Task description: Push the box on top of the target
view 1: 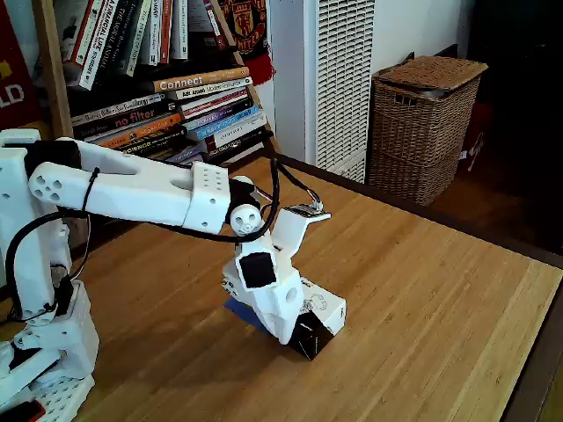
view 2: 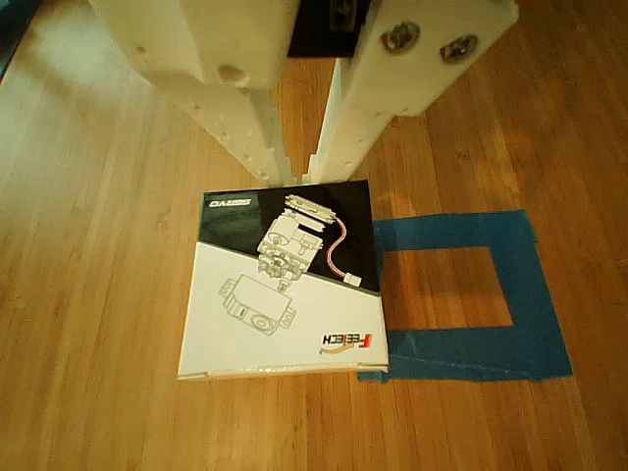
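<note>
Pincer (view 2: 299, 172), jaws nearly closed and gripping nothing, presses the box (view 2: 283, 285) beside the target (view 2: 461, 348); an off-centre shove could twist it askew across the bench (view 2: 88, 196).

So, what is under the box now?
The box covers the left edge of the target; the tape there is hidden. The rest of the blue square lies uncovered on the table.

The box (view 2: 283, 285) sits flat on the wooden tabletop (view 2: 98, 196). Its top is black at one end and white at the other, with a line drawing and small orange letters. The target (view 2: 469, 299), a hollow square of blue tape, lies just beside it, its edge tucked under the box's side.
</note>
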`<state>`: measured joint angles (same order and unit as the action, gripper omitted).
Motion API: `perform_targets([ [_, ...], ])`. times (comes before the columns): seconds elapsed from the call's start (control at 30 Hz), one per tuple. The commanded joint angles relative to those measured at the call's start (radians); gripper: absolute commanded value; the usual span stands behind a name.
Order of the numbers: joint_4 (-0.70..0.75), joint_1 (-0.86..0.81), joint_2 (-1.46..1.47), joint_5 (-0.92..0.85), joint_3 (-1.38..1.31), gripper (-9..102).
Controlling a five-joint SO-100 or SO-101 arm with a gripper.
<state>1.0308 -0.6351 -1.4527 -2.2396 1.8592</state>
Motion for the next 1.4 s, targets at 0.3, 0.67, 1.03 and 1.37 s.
perform_targets([
  [0.3, 0.126, -0.046, -0.074, 0.109, -0.044, 0],
  [0.67, 0.354, -0.147, -0.12, 0.265, -0.17, 0],
  [1.03, 0.6, -0.156, 0.146, 0.758, -0.66, 0],
  [1.37, 0.706, -0.15, 0.433, 1.183, -1.144, 0],
])
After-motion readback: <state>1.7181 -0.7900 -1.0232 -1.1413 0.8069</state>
